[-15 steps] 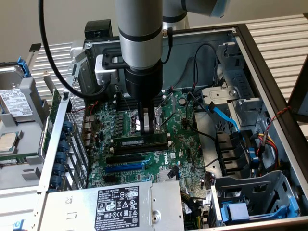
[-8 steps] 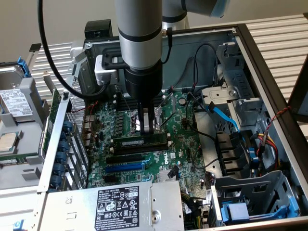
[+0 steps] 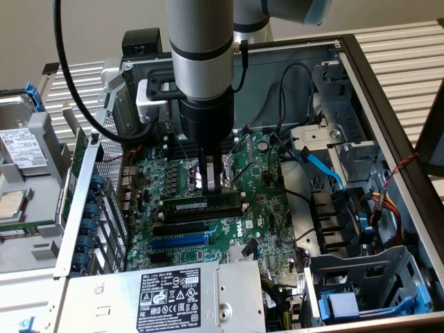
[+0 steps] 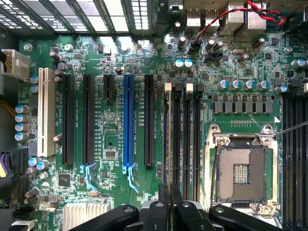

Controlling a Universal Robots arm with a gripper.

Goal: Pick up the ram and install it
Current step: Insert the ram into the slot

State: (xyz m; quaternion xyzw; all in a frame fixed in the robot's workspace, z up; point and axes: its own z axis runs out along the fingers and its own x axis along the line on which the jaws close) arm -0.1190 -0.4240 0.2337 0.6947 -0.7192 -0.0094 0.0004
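Exterior view: gripper sits directly over ram. Ram stands on edge in black slot, long axis running left-right. Wrist view: ram seen edge-on btwn fingers; jaws look pinched on it mid-length.

Blue expansion slot between black slots — CPU socket well apart.

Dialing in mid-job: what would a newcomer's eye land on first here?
The grey arm hangs into the open computer case, its gripper shut on the ram mid-motherboard. Then the blue expansion slot among black ones, and the bare processor socket beside the memory slots.
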